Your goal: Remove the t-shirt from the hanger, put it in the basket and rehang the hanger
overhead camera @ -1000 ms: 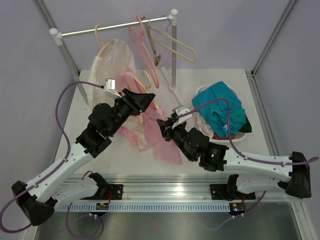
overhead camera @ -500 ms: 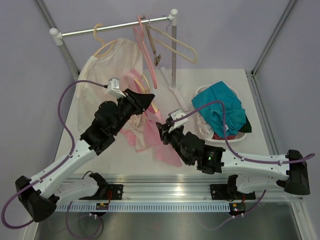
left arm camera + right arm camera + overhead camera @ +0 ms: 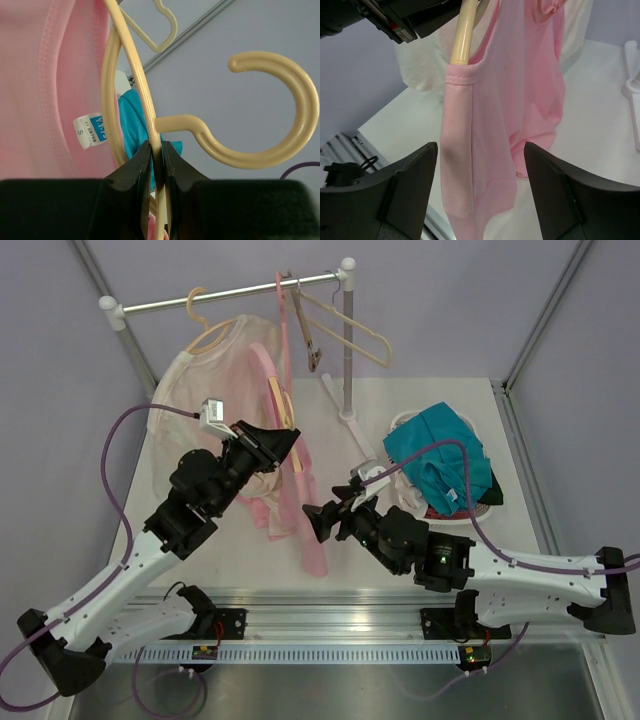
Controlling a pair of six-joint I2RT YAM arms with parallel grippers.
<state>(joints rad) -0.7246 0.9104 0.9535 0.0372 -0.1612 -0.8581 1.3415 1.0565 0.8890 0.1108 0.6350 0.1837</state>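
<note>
My left gripper (image 3: 287, 443) is shut on one slim arm of the pale tan hanger (image 3: 275, 390) and holds it up above the table. In the left wrist view the jaws pinch the hanger (image 3: 150, 115) just below its hook. The light pink t-shirt (image 3: 303, 515) hangs from the hanger in a long fold, and its white neck label (image 3: 91, 131) shows. My right gripper (image 3: 316, 521) is open beside the shirt's lower part. In the right wrist view the t-shirt (image 3: 515, 110) hangs between and beyond the open fingers (image 3: 410, 190), not touching them.
A rail (image 3: 230, 296) on a white stand (image 3: 347, 350) holds a cream-white shirt (image 3: 195, 380), a bright pink hanger (image 3: 283, 300) and a bare tan hanger (image 3: 350, 332). A basket (image 3: 405, 423) with the teal garment (image 3: 440, 455) stands at the right.
My left arm has held the hanger at about the same place, and the t-shirt now hangs straight. My right gripper has moved nearer and to the left of where it was.
</note>
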